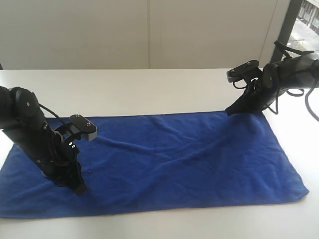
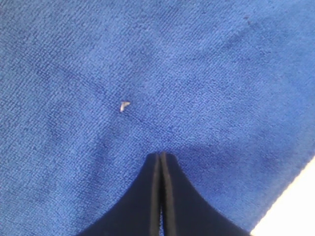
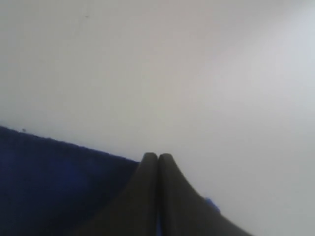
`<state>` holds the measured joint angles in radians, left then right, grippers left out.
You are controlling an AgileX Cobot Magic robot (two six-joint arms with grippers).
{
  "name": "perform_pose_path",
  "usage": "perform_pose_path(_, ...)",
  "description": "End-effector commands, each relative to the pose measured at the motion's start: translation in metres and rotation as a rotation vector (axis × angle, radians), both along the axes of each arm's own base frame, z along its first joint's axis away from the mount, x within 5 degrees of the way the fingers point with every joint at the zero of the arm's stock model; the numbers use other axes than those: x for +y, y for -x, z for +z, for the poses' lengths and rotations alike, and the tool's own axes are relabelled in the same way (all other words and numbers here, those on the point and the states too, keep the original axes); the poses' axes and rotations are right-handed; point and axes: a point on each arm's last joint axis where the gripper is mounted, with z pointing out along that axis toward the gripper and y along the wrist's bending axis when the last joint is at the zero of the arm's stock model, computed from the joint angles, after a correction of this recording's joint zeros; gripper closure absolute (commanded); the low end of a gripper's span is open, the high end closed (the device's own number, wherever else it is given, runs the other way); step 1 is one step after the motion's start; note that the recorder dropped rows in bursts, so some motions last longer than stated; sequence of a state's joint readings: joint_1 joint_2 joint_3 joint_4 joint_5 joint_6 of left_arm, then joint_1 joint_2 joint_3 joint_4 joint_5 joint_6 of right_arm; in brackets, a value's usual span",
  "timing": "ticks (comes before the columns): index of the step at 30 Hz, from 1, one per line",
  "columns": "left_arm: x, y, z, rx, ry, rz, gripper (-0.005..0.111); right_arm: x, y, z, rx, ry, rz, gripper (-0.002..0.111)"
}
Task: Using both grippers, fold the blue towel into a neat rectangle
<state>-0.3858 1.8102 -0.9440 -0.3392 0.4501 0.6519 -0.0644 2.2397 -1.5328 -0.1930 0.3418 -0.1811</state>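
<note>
Blue towel (image 1: pixel 169 159) flat, beneath left gripper (image 1: pixel 80 190) (jaws together)

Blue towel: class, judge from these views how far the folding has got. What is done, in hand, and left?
Done: no fold yet; the blue towel lies spread flat on the table. In hand: the left tool, shut, rests on it near the front left; the right tool, shut, sits at its far right corner. Left: every fold.
</note>
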Motion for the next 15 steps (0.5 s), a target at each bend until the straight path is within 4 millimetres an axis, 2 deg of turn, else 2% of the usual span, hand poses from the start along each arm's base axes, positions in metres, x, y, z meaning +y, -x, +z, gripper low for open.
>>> perform_pose_path(1,0.004,0.012,-0.025,0.100,-0.053,-0.027,0.107,-0.012,-0.002,-0.007,0.019,-0.009,-0.045,0.108)
perform_pose_path(6,0.004,0.012,-0.025,0.100,-0.053,-0.027,0.107,-0.019,-0.005,-0.003,-0.009,0.003,-0.048,0.108)
perform_pose_path(8,0.004,0.012,-0.025,0.100,-0.053,-0.027,0.107,-0.019,-0.008,0.012,-0.065,0.005,-0.044,0.108)
perform_pose_path(11,0.004,0.012,-0.025,0.100,-0.053,-0.027,0.107,-0.017,-0.008,0.045,-0.147,-0.002,-0.047,0.108)
perform_pose_path(15,0.004,0.011,-0.024,0.094,-0.052,-0.026,0.107,-0.018,0.003,0.071,-0.105,0.004,-0.067,0.108)
